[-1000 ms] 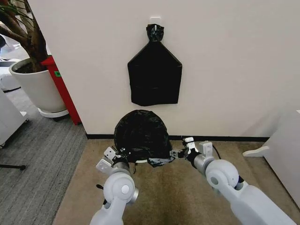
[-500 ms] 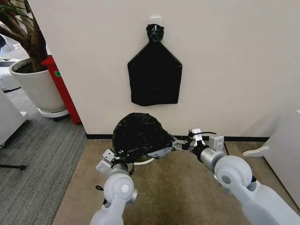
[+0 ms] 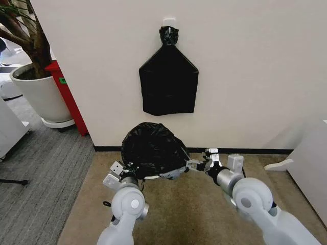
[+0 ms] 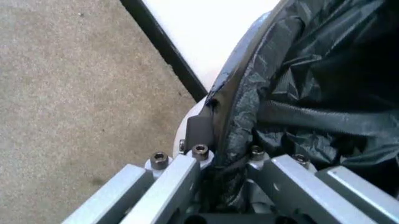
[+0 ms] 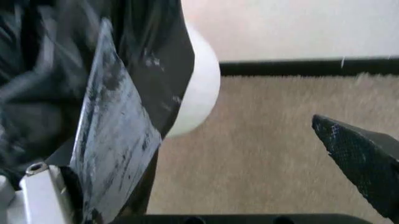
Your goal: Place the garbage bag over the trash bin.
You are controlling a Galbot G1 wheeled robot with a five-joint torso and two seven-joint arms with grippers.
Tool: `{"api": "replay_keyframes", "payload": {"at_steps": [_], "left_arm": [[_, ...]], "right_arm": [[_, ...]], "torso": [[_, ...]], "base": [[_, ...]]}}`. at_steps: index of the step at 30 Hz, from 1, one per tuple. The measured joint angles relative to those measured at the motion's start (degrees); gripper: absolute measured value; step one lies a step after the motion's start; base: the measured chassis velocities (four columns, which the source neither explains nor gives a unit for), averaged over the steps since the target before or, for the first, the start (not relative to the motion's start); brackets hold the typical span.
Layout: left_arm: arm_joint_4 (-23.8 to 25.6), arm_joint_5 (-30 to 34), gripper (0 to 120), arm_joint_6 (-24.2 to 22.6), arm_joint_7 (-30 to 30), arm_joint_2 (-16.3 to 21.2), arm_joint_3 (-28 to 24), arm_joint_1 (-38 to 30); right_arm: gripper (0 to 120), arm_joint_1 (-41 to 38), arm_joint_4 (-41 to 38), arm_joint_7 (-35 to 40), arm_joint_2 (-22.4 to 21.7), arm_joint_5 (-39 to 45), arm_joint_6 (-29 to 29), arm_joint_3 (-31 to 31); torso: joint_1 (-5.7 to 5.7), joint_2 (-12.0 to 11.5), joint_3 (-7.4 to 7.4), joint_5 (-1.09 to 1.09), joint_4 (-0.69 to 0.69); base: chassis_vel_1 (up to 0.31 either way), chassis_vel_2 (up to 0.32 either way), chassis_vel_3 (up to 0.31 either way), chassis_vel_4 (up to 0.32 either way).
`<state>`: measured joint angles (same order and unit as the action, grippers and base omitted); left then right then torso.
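The black glossy garbage bag point(image 3: 152, 149) billows over the trash bin point(image 3: 151, 177), of which a strip of white rim shows below the plastic, against the wall. My left gripper point(image 3: 127, 170) is at the bin's near left side, shut on the bag's edge point(image 4: 237, 140) right at the rim point(image 4: 194, 113). My right gripper point(image 3: 197, 164) is at the bag's right edge with its jaws wide apart. In the right wrist view one finger point(image 5: 115, 140) lies against the bag point(image 5: 156, 56) beside the bin's white wall point(image 5: 201, 91); the other finger point(image 5: 361, 149) hangs free over the carpet.
A flat black bundle point(image 3: 168, 84) hangs from a wall hook above the bin. A large white plant pot point(image 3: 41, 94) and a red panel point(image 3: 67, 97) stand at the left. White furniture point(image 3: 309, 163) is at the right. Tan carpet lies in front.
The right gripper drew the bag's right edge outward and up, then came back in and lower. The bag now sits fuller and wider over the bin. The left gripper has held its place.
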<state>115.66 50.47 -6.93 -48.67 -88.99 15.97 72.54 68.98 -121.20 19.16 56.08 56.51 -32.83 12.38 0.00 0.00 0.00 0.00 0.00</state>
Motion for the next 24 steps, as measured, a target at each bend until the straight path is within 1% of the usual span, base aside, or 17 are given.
{"api": "replay_keyframes", "payload": {"at_steps": [6, 10, 18, 24], "left_arm": [[0.9, 1.6, 0, 0.0, -0.5, -0.7, 0.8, -0.3], [1.5, 3.1, 0, -0.1, -1.3, -1.8, 1.0, -0.9], [2.0, 3.9, 0, -0.1, -1.6, -2.5, 0.5, -0.8], [2.3, 4.2, 0, 0.1, -1.7, -3.2, -1.0, -0.3]], "right_arm": [[100, 3.0, 1.7, -2.4, 0.7, -2.3, 1.1, -0.4], [100, 6.2, 5.4, -6.4, 1.5, -7.6, 3.8, -2.4], [100, 5.8, 9.9, -8.2, 2.3, -9.3, 5.6, -3.8], [100, 2.5, 15.8, -9.9, 3.1, -10.9, 6.9, -5.1]], "torso": [[0.00, 0.0, 0.00, 0.00, 0.00], [0.00, 0.0, 0.00, 0.01, -0.01], [0.00, 0.0, 0.00, 0.00, 0.00], [0.00, 0.0, 0.00, 0.00, -0.01]], "base": [[0.000, 0.000, 0.000, 0.000], [0.000, 0.000, 0.000, 0.000], [0.000, 0.000, 0.000, 0.000], [0.000, 0.000, 0.000, 0.000]]}}
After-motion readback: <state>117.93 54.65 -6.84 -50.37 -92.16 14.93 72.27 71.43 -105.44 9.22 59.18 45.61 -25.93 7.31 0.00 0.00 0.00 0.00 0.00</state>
